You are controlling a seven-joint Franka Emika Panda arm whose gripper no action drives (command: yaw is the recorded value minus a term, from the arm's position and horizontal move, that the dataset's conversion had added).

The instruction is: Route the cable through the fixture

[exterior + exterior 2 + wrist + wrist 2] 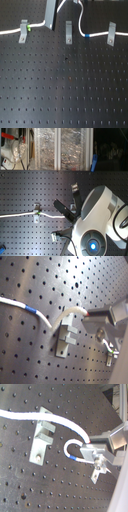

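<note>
Cable (98,35) on the black perforated table (64,90): a long, thin, white, flexible cord. In the first exterior view one stretch enters from the first exterior view's left, meets the left grey clip (23,31) and carries a small green marker (30,27) just beside that clip; a second stretch drops from the upper edge, bends near a short blue band (88,35) and runs on to the right clip (111,34). The middle clip (68,32) stands between the two with no cord visibly in it. In the first wrist view the cord (30,310) shows the blue band (31,310) again, then arches over a grey clip (65,336) and runs on through my tool (89,315), whose grey finger (107,313) meets the white cord at a red mark. The second wrist view shows the cord (45,418) passing across the top of a clip (42,439), curling into a small loop and reaching my tool (90,448). My tool is clamped narrowly on the cable's middle. In the second exterior view my arm (97,223) hides the tool; the cord (25,214) lies along the table through a clip (36,213).
</note>
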